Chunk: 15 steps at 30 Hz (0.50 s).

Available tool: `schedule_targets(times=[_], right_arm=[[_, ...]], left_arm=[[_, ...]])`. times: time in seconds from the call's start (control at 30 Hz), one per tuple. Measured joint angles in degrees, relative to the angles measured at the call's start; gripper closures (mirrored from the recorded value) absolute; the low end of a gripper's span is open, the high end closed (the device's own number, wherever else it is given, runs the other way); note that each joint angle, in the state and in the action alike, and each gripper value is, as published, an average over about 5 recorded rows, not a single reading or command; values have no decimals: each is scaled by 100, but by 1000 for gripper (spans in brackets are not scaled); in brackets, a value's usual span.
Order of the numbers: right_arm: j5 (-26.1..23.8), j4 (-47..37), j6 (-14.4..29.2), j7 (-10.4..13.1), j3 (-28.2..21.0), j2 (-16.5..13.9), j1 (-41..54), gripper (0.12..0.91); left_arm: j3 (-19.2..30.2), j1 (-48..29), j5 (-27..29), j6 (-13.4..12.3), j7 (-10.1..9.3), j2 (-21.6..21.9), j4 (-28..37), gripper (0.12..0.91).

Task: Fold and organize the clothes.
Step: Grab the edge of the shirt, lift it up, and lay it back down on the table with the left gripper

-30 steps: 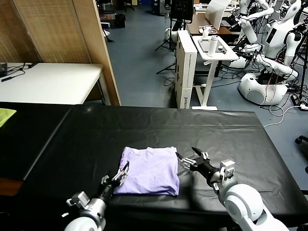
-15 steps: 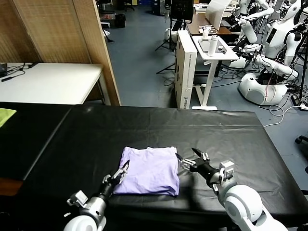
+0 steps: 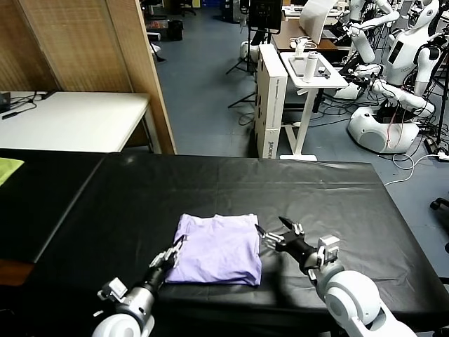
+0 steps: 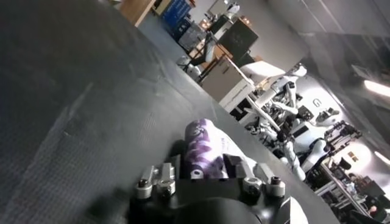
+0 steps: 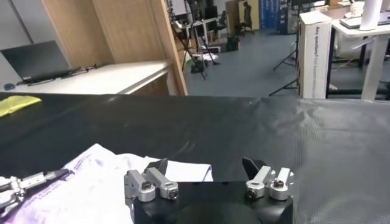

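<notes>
The pale lavender T-shirt (image 3: pixel 219 247) lies folded into a flat rectangle on the black table (image 3: pixel 316 189), near its front edge. My left gripper (image 3: pixel 174 253) is at the shirt's left edge, low on the table. In the left wrist view (image 4: pixel 205 159) it is open, with the shirt's printed edge (image 4: pixel 204 137) between its fingers. My right gripper (image 3: pixel 272 236) is open beside the shirt's right edge, well above the table. In the right wrist view (image 5: pixel 205 165) the shirt (image 5: pixel 103 176) lies ahead of the gripper and to one side of it.
A yellow-green cloth (image 3: pixel 7 168) lies at the far left on the black cover. A white table (image 3: pixel 70 119) and a wooden screen (image 3: pixel 91 42) stand behind. White robots (image 3: pixel 393 77) and a stand are at the back right.
My right gripper has stayed almost still beside the shirt's right edge. My left gripper has barely shifted. The shirt has not moved.
</notes>
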Motion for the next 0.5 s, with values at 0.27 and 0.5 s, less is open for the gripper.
schedule_targets(times=[0.27,0.5], right_arm=[[-92,-14,7,0,10,12,-6,118],[-250,-64,29,16,68,40,-20,118]], left_arm=[[-36,-33,-285,127,-122,-30,-52,874],[-183,-127,199,81,-248,165,-160,876]])
